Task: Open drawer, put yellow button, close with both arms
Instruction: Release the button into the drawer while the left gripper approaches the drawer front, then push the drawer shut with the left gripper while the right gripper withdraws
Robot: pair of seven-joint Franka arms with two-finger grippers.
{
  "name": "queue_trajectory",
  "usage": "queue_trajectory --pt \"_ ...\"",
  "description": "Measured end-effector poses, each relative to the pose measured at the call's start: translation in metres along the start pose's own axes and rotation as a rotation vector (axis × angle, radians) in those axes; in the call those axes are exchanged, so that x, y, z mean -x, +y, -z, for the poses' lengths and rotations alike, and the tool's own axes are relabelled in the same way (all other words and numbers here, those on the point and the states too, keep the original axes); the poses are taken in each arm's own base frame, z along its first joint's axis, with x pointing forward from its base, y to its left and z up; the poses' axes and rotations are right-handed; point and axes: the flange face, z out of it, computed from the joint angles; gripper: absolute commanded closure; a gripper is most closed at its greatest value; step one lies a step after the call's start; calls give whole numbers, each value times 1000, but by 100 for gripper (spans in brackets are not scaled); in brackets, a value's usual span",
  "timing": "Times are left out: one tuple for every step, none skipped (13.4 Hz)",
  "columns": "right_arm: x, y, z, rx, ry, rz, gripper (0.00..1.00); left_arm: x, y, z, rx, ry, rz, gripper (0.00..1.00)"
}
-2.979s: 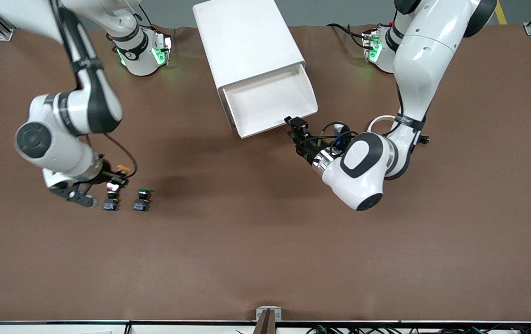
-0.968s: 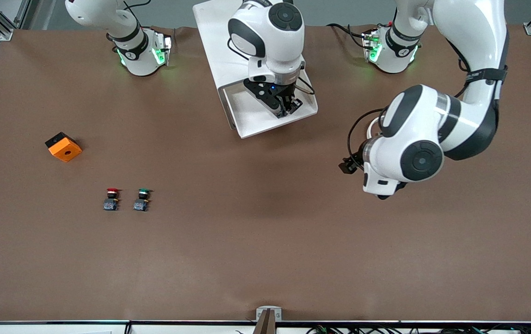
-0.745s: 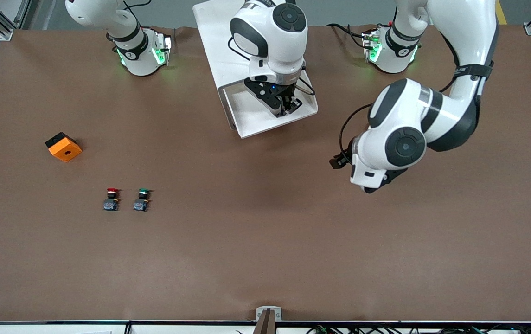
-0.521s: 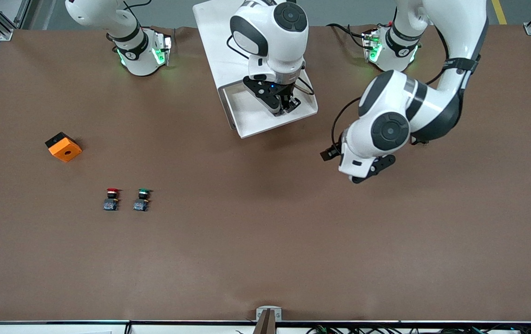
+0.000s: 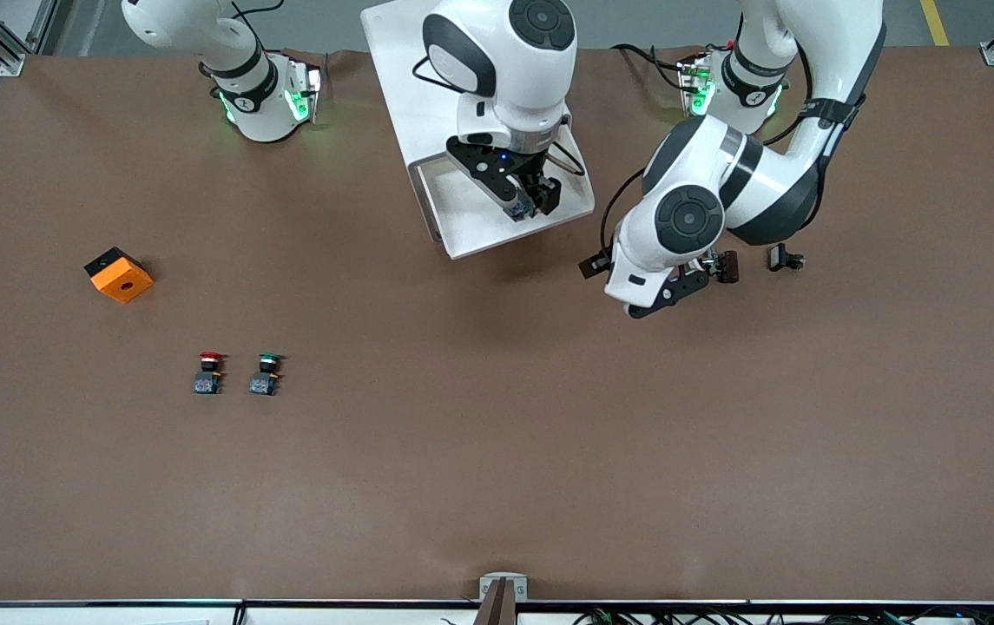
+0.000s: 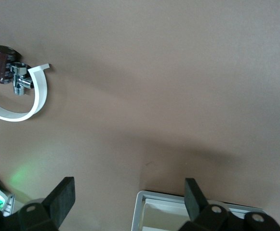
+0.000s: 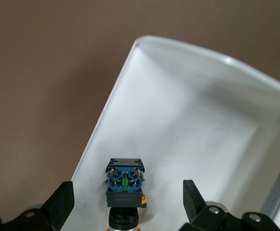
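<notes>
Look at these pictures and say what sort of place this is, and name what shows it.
Probably a robotics lab test bench. Two big white jointed robot arms are bolted along a brown-covered table. Small practice props lie on it: a boxy white cabinet with its top drawer open, and red-capped and green-capped push-buttons.

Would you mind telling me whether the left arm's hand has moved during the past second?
Yes. The left hand has drawn in toward the open drawer and the white cabinet, away from the front camera's edge of the table; its fingers are spread open.
</notes>
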Motion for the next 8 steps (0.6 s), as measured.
queue_trajectory --pt "-10 2 11 16 0 81 0 4 2 -5 7 5 -7 0" --pt "-23 5 22 38 -2 169 0 9 6 -11 15 11 -11 0" --pt "-41 9 36 56 -5 236 0 15 10 -18 24 17 -9 0" --pt "-66 14 50 64 -11 279 0 23 14 -23 34 22 -2 0" --pt "-95 20 64 65 -19 318 0 31 20 -25 43 26 4 0" --pt "-130 29 78 64 -29 366 0 41 26 -26 48 27 7 0" --pt "-169 42 91 63 -41 417 0 52 31 -26 51 27 9 0" --pt "-207 58 103 63 -56 461 0 63 35 -26 51 26 8 0"
